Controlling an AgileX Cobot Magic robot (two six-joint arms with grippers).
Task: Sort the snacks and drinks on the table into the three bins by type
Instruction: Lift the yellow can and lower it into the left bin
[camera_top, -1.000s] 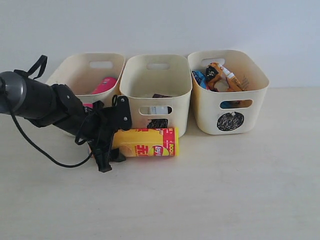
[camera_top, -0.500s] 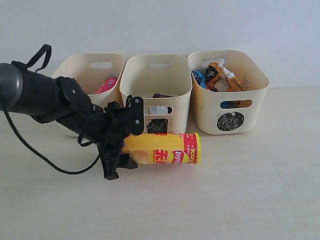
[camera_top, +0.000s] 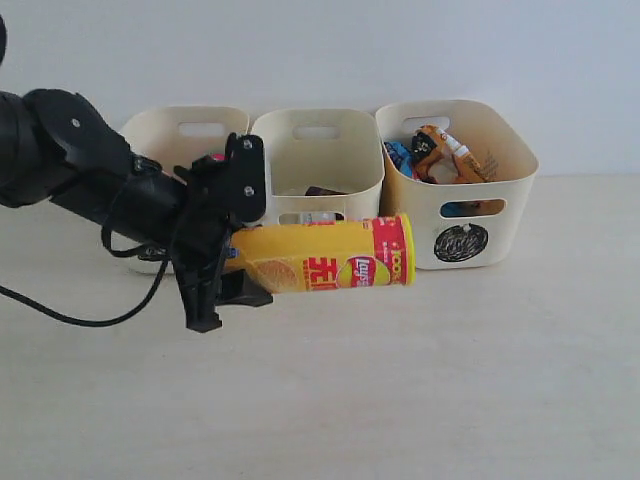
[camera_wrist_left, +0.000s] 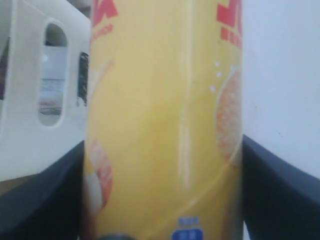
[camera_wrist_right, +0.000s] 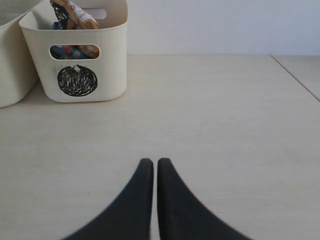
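Your table (camera_top: 450, 400) has the three bins (camera_top: 405, 215) in a row along its far edge. The yellow tube (camera_top: 320, 257) hangs level in front of the middle bin (camera_top: 316, 160), your left gripper (camera_top: 232, 255) clamped on its yellow end. Your right gripper (camera_wrist_right: 156, 175) has its fingers together.

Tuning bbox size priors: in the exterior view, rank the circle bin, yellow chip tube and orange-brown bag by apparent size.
1. circle bin
2. yellow chip tube: longer across than the bin but much slimmer. It sits in front of the bins, so nearness may inflate it.
3. orange-brown bag: only its top shows above the rim.
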